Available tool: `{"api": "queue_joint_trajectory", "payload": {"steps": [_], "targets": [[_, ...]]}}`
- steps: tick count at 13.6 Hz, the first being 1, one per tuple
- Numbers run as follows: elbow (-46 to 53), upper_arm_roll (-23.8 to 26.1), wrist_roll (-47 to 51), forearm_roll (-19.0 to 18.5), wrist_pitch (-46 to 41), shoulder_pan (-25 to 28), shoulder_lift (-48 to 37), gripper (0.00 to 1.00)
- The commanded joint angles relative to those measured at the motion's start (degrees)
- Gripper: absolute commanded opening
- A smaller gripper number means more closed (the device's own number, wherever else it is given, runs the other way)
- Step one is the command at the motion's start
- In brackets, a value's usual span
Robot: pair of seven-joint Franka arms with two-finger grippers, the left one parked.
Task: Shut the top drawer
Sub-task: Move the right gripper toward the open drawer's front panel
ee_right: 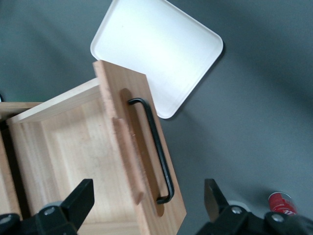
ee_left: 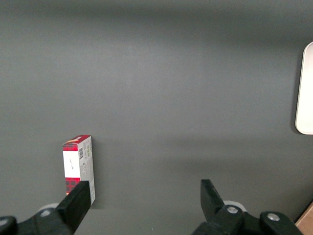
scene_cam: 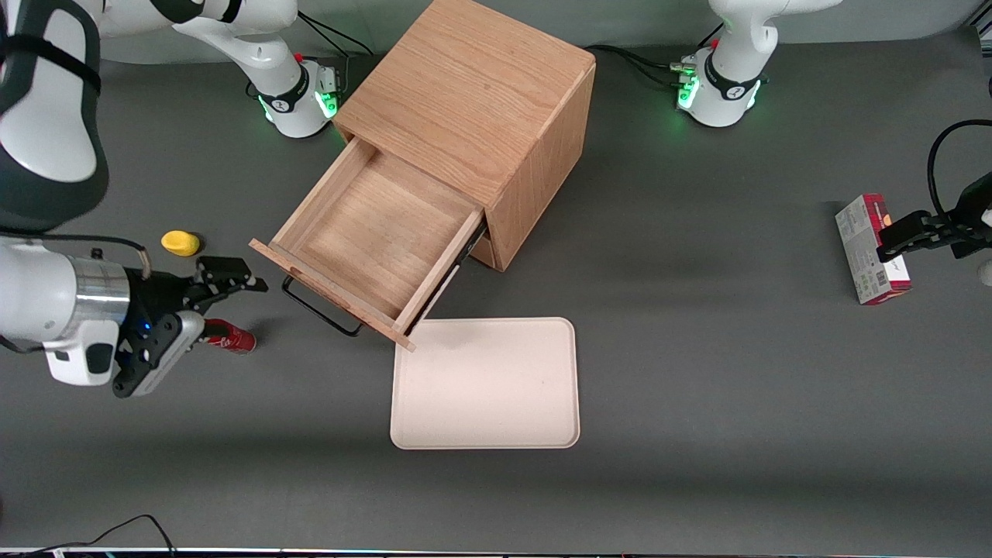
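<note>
Gripper jaws apart beside open top drawer

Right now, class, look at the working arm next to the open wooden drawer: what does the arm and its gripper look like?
The working arm has glossy white shells with black bands, then a silver metal ring at the wrist. Its black two-finger gripper, beside the open light-oak top drawer, carries a white-and-black camera block, a small blue light and a thin black cable looping over the wrist.
</note>
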Motion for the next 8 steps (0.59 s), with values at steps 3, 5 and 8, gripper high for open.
{"api": "queue_joint_trajectory", "payload": {"steps": [3, 5, 8], "targets": [[-8.77, 0.22, 0.90, -1.24, 8.11, 0.21, 0.61, 1.00], [-12.72, 0.48, 0.90, -1.16, 10.75, 0.29, -0.18, 1.00], [-17.56, 1.10, 1.08, -1.24, 12.51, 0.12, -1.93, 1.00]]}}
